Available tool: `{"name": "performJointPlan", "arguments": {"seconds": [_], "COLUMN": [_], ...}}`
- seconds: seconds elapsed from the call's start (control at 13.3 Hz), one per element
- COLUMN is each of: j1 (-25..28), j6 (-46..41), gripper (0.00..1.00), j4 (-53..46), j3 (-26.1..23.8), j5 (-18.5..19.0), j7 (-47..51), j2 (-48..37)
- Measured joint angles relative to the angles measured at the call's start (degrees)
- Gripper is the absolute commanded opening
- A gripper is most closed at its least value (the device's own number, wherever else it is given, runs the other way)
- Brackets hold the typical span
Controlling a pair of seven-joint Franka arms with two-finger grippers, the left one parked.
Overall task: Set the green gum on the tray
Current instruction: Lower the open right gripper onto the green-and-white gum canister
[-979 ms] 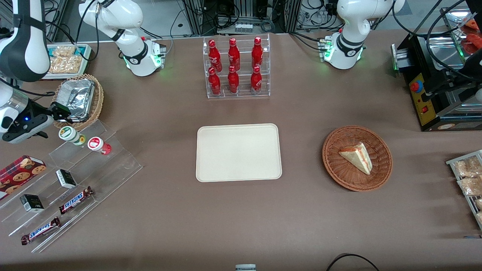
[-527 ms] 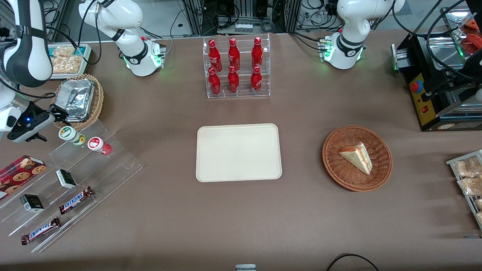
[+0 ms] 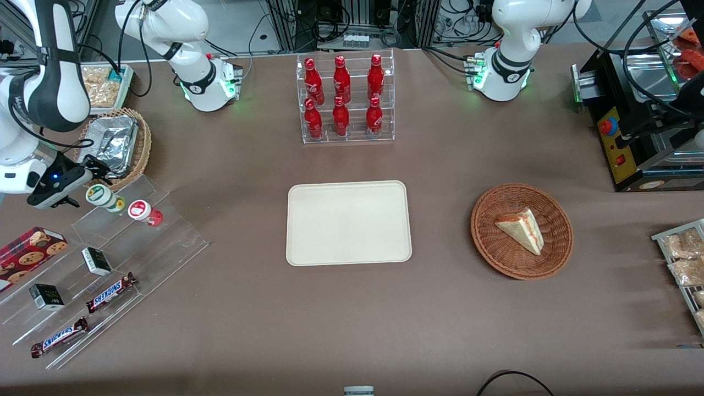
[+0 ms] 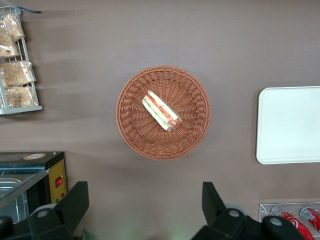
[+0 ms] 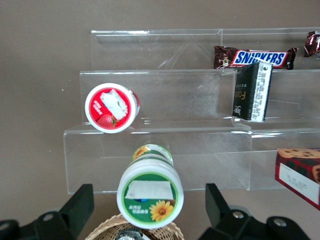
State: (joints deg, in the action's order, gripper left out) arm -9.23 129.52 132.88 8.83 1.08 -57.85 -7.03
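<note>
The green gum [image 3: 102, 197] stands on the top step of a clear stepped stand [image 3: 165, 236] toward the working arm's end of the table. Its white, green-ringed lid faces the wrist camera [image 5: 150, 192]. My right arm's gripper [image 3: 83, 183] hovers just over it, slightly farther from the front camera. The gripper is open [image 5: 150, 212], with one black finger [image 5: 75, 207] on each side of the lid and neither touching it. The cream tray [image 3: 348, 187] lies bare at the table's middle, and its edge shows in the left wrist view [image 4: 290, 125].
A red-lidded gum bottle [image 3: 144, 212] stands beside the green one. Snickers bars [image 3: 110, 291] and black boxes [image 3: 96, 260] sit on lower steps, and a cookie box [image 3: 30, 250] on the top step. A wicker basket with a foil tray [image 3: 113, 146] adjoins the gripper. A red bottle rack [image 3: 344, 99] and a sandwich basket [image 3: 521, 231] stand elsewhere.
The gripper has moved a little closer to the green gum, and the arm above it has swung to the right in the front view. The objects have not moved.
</note>
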Motion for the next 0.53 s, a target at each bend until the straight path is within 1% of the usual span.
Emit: {"name": "performJointPlan", "arguments": {"seconds": [0.3, 0.53], "j1": [0.0, 0.0], "j6": [2.73, 3.01], "gripper": [0.99, 0.99], "j4": [1.63, 2.04], "j3": [0.0, 0.04], "j5": [0.0, 0.0], "j7": [0.0, 0.0], "j2": [0.46, 0.48]}}
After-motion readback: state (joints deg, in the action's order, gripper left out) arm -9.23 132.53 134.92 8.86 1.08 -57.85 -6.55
